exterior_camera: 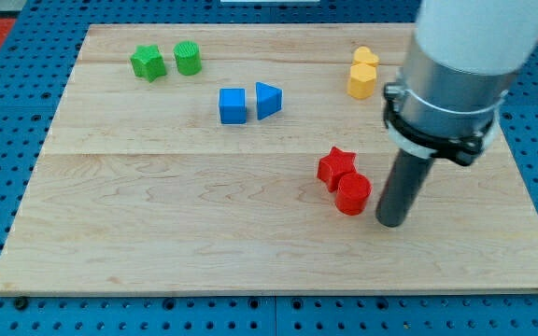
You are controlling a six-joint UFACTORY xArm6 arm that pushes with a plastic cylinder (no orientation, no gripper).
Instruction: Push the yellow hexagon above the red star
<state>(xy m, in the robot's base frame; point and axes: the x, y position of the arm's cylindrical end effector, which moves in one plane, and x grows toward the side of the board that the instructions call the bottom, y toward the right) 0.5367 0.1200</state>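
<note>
The yellow hexagon (361, 82) sits near the view's top right on the wooden board (157, 224), touching a second yellow block (366, 59) just above it. The red star (336, 166) lies right of the board's middle, with a red cylinder (353, 194) touching its lower right. My tip (391, 222) rests on the board just right of the red cylinder and lower right of the red star. The yellow hexagon is well above my tip, toward the view's top.
A green star (147, 63) and a green cylinder (188, 58) sit at the top left. A blue cube (233, 105) and a blue triangle (267, 100) sit left of the yellow blocks. The arm's wide body (456, 65) hangs over the board's right side.
</note>
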